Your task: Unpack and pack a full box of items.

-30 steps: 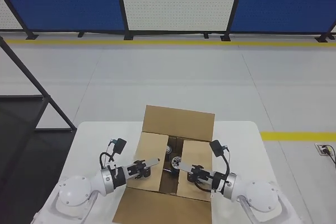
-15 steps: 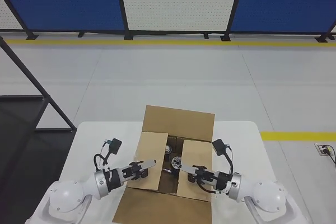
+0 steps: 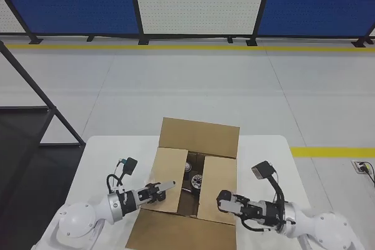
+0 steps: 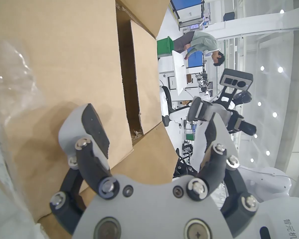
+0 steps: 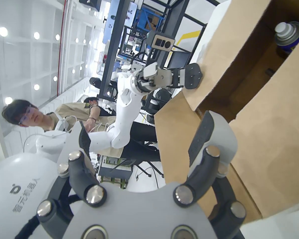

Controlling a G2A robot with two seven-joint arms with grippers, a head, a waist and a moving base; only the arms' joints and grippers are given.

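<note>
An open cardboard box (image 3: 199,135) stands mid-table with its side flaps folded in and its far and near flaps spread. Inside, between the side flaps, lie dark items (image 3: 194,179); the right wrist view shows a blue spray can (image 5: 288,35) with a white cap in there. My left gripper (image 3: 165,187) hovers open over the box's left flap (image 4: 64,50), with nothing between its fingers (image 4: 96,125). My right gripper (image 3: 222,200) is open and empty too, at the near end of the right flap (image 3: 217,178). In its own view, the right gripper (image 5: 147,135) looks past the near flap's edge into the box.
The white table (image 3: 106,156) has bare room left and right of the box. A black metal rack (image 3: 25,125) stands off the table's left side. Clear plastic wrap (image 4: 7,75) shows beside the left flap. The near flap (image 3: 181,232) hangs toward the robot.
Only my right arm has drawn back toward the near table edge. The right gripper has left the box opening and now sits over the near end of the right flap.
</note>
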